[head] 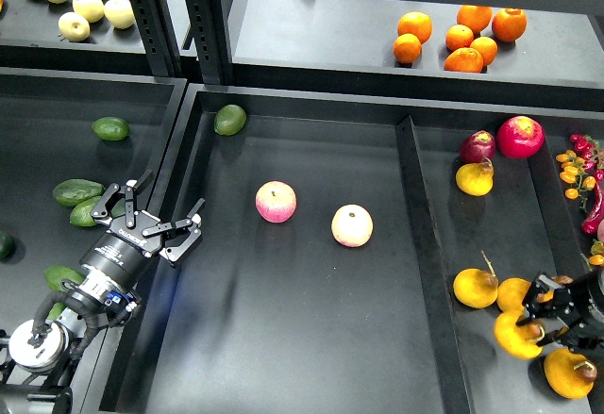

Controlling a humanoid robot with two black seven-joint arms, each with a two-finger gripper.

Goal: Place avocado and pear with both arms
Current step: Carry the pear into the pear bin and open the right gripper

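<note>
My left gripper (151, 223) is open and empty over the wall between the left bin and the middle tray. Dark green elongated avocados (75, 190) lie in the left bin just left of it, apart from it. My right gripper (540, 322) is low at the right edge over the right bin. It looks shut on an orange-yellow pear (516, 336). Other pears (475, 288) lie close around it in that bin.
Two pink-and-yellow apples (276, 201) lie in the middle tray (283, 339). Lighter, rounder avocados (229, 119) lie at its far left corner and in the left bin. Oranges (460, 37) and yellow apples (92, 6) sit on the back shelf. Red fruit (521, 136) lies at the right bin's back.
</note>
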